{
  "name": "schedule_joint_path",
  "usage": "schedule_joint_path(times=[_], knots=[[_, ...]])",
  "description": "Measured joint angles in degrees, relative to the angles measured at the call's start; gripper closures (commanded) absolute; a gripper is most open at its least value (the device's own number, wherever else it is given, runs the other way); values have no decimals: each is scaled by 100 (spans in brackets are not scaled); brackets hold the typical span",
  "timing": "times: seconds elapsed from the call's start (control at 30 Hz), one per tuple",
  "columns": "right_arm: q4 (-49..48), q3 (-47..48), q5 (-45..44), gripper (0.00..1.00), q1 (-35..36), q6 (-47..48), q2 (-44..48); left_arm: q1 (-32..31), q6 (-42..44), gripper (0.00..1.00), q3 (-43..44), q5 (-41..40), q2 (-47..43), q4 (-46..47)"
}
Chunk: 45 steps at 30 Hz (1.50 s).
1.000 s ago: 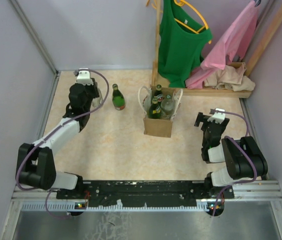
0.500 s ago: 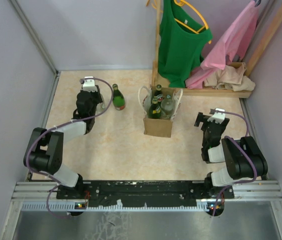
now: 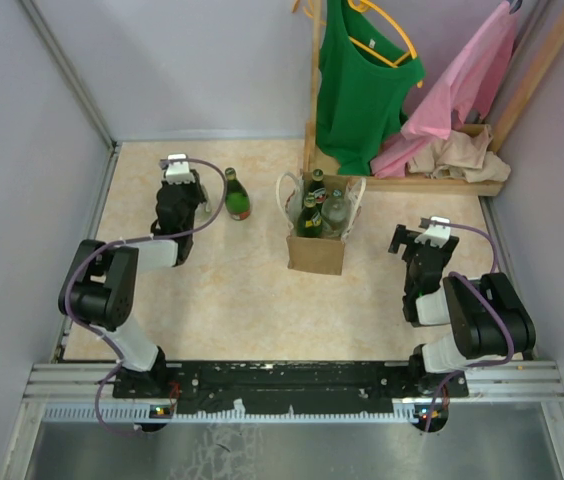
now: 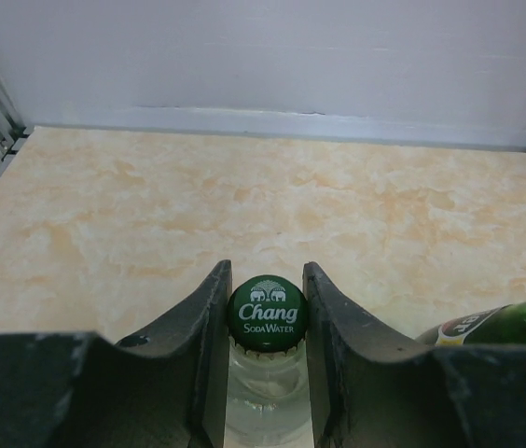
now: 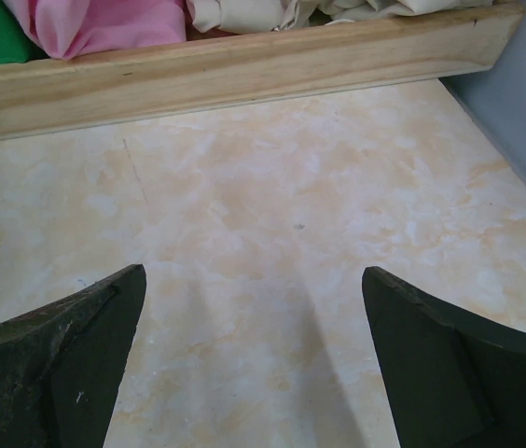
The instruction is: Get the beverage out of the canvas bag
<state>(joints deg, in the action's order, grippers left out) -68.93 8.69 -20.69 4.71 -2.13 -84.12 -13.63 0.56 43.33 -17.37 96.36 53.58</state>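
at the far left of the marbled beige tabletop point(image 3: 242, 285), the left gripper point(image 3: 181, 197) is clamped on the neck of a clear glass bottle point(image 4: 265, 392) with a round green "chang soda water" cap. in the left wrist view its two dark fingers point(image 4: 209, 317) press the glass on either side just under the cap. the bottle is upright and outside the bag; whether its base touches the table cannot be told. just to the right of this grip stands a dark green glass bottle point(image 3: 237, 196) with a pale label, upright on the tabletop and apart from the gripper. the same bottle shows at the right edge of the left wrist view point(image 4: 515, 322).

near the middle stands the tan-brown boxy canvas bag point(image 3: 316, 250) with white loop handles, upright and open at the top. inside it are two dark green bottles point(image 3: 309, 216) and one clear bottle point(image 3: 334, 210), all upright with their necks above the rim.

behind the bag is a light wooden rack point(image 3: 314, 90) with a green sleeveless top point(image 3: 362, 80) on a yellow hanger and a heap of pink and beige cloth point(image 3: 452, 130).

at the right, well apart from the bag, the right gripper point(image 3: 414, 241) sits low over the table with its jaws spread wide and nothing between them. its own view point(image 5: 252, 276) shows bare tabletop and the wooden base rail point(image 5: 244, 70) of the rack with green, pink and beige cloth behind it.
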Motion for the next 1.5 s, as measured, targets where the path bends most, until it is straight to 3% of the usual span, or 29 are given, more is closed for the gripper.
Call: schedule_joint_path(times=[0.1, 0.27, 0.43, 0.67, 0.87, 1.07, 1.33, 1.5], knots=[[0, 0, 0, 1, 0, 0, 0, 48, -96, 80, 39, -2, 125, 155], [0, 0, 0, 1, 0, 0, 0, 90, -223, 30, 175, -7, 273, 232], [0, 0, 2, 1, 0, 0, 0, 92, -350, 4, 192, -50, 221, 649], [0, 0, 2, 1, 0, 0, 0, 92, -356, 5, 164, -63, -42, 723], [0, 0, 0, 1, 0, 0, 0, -72, -245, 7, -92, -133, -994, 627], [0, 0, 0, 1, 0, 0, 0, -1036, 173, 11, -9, -160, -2020, -232], [0, 0, 0, 1, 0, 0, 0, -1648, -138, 15, 1215, 1626, -2280, -2044], [0, 0, 2, 1, 0, 0, 0, -1891, -280, 16, 1963, 2605, -1980, -2629]])
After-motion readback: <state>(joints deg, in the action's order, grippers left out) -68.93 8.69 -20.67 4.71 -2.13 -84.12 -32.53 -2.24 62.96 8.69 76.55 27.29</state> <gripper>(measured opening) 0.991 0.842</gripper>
